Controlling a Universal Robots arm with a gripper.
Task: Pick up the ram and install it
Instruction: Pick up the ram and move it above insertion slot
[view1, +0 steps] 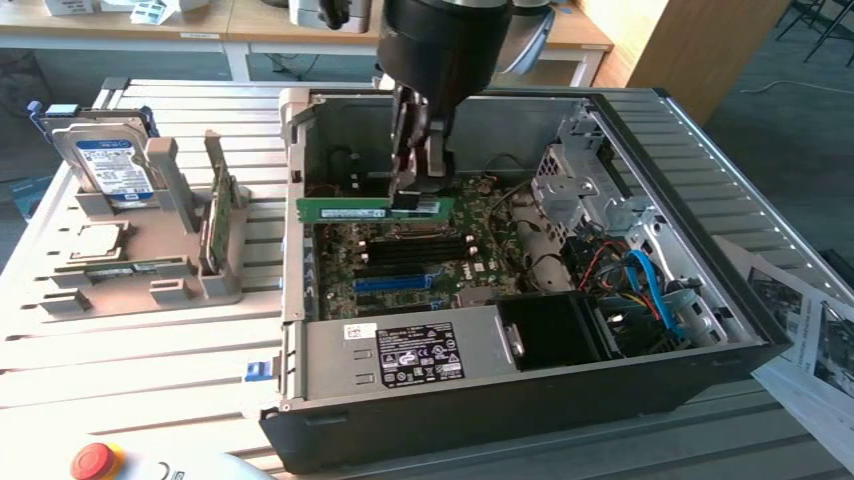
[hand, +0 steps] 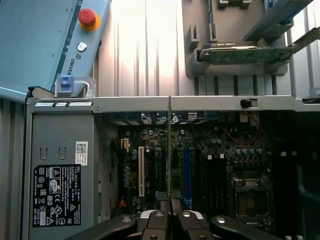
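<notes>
Slatted metal bench (view1: 134, 340), open PC case (view1: 534, 400) lying on it, side panel off. Parts holder (view1: 147, 270) on exterior view's left with hard drive (view1: 107, 165), upright green card (view1: 220, 225) and silver CPU (view1: 96, 242). Red e-stop (view1: 94, 460) at bench front.

Tool (view1: 416, 200) above case, nearly closed, pinching ram (view1: 340, 209) by its flat faces. Grip well off-centre, near ram's end on exterior view's right, most of stick poking out toward exterior view's left.

Ram level, on edge, above motherboard (view1: 400, 262), beside blue slot, on side away from black slots (view1: 414, 252). Looks not seated; gap to board hard to judge. Edge-on in wrist view, thin line running between fingers out toward case wall.

Look: slim long green board, white label sticker mid-face, small dark chips, lighter patch by grip.

Handling, judged: light, stiff, thin, fragile. Probably safest held on faces or short ends, away from contact edge. One-end grip likely leaves free end prone to tilt. Smooth faces, some slip risk under push.
</notes>
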